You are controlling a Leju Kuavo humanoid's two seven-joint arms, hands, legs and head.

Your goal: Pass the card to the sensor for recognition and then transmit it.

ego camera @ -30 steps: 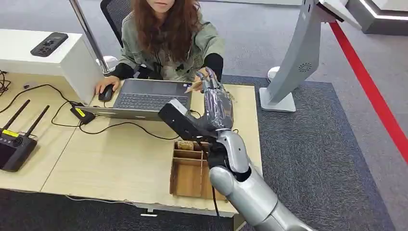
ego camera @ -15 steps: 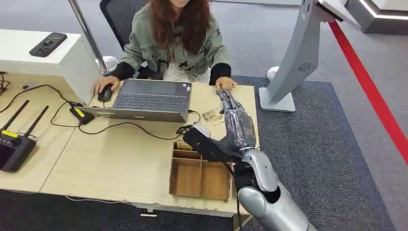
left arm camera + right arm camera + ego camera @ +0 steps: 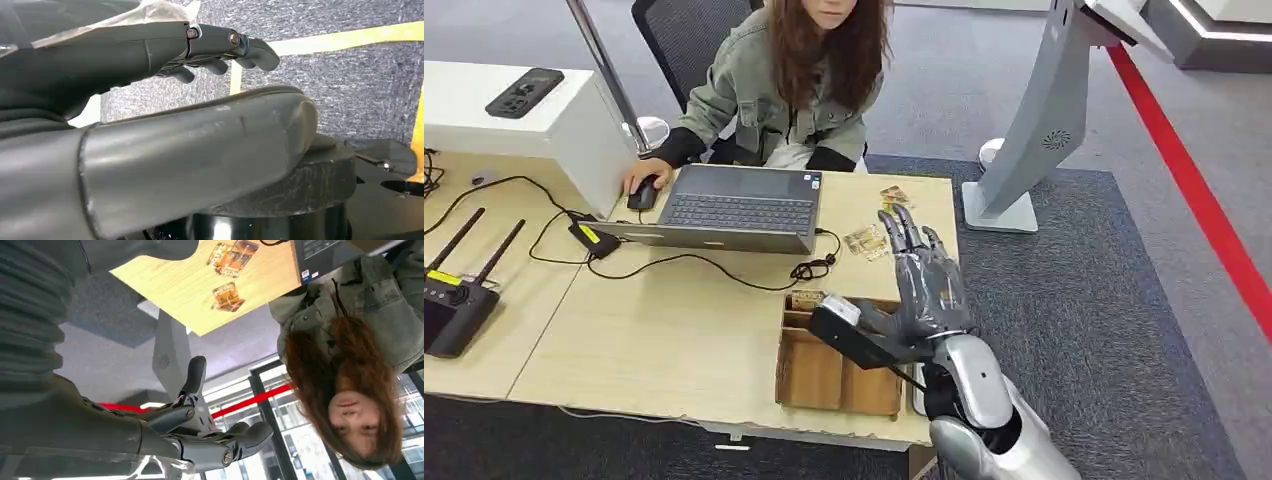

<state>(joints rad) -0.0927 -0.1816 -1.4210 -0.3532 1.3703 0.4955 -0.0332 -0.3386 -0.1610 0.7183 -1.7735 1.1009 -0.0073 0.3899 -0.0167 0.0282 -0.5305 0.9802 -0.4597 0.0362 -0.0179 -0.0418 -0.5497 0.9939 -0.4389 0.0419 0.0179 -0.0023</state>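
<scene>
Two overlapping cards lie flat near the far edge of the table (image 3: 664,330), right of centre in the head view, just in front of the seated person (image 3: 789,85); two more cards (image 3: 866,242) lie overlapping a little nearer, beside the laptop's right corner; in the right wrist view the two pairs sit apart; the right hand (image 3: 924,280) is raised over the table's right edge, lower centre-right of the frame, fingers spread and holding nothing; a wooden divided tray (image 3: 814,375) rests just left of that arm; the laptop (image 3: 734,208) stands centre-left with a mouse (image 3: 643,194) under the person's hand; the left hand (image 3: 165,120) hangs over grey carpet, fingers apart and holding nothing.
</scene>
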